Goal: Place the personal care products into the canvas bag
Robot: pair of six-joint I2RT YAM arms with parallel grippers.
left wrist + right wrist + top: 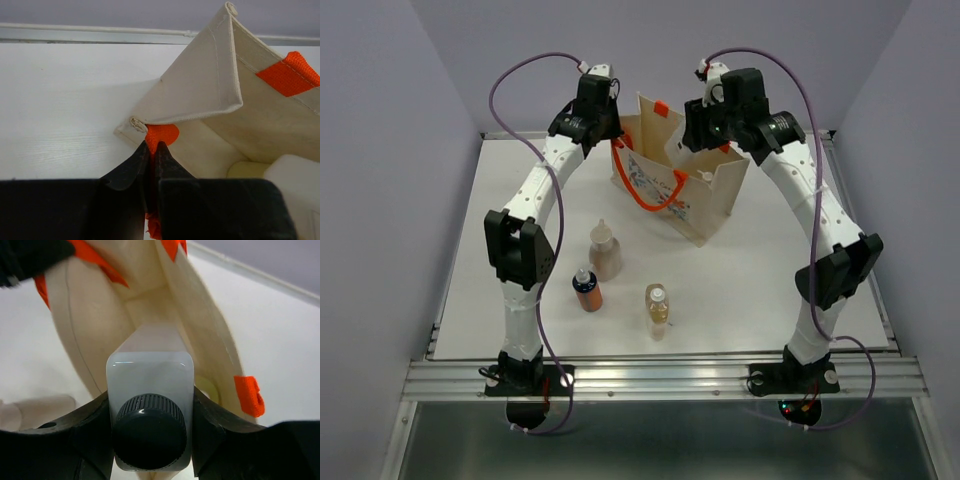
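The left claw (151, 150) is pressed together on a piece of orange webbing (162, 134) at a top corner of the canvas bag (210, 85), its two dark fingers meeting with only the fabric between them. Just beyond that pinch, the bag's beige walls fold outward in a sharp angle and an orange tab (290, 74) shows on the farther wall. The right claw (150, 407) clamps the white bottle (150, 370) by its shoulders, one finger on each side, with the dark ribbed cap (149, 431) facing the wrist camera. The bottle's body points into the bag's open mouth. Past it, low inside the bag, a rounded pale yellow-green bottle (207, 388) peeks out against the wall. From above, both arms reach to the bag, which stands upright at the back of the white desk (750, 290), its orange handle (655, 195) drooping over the printed front side. Three more bottles stand on the desk nearer the arm bases, well apart from the bag: the peach-pink bottle (605, 252) closest to it, the orange-brown bottle (587, 290) with a blue band just in front and to the left, and the clear amber bottle (658, 310) to the right of those.
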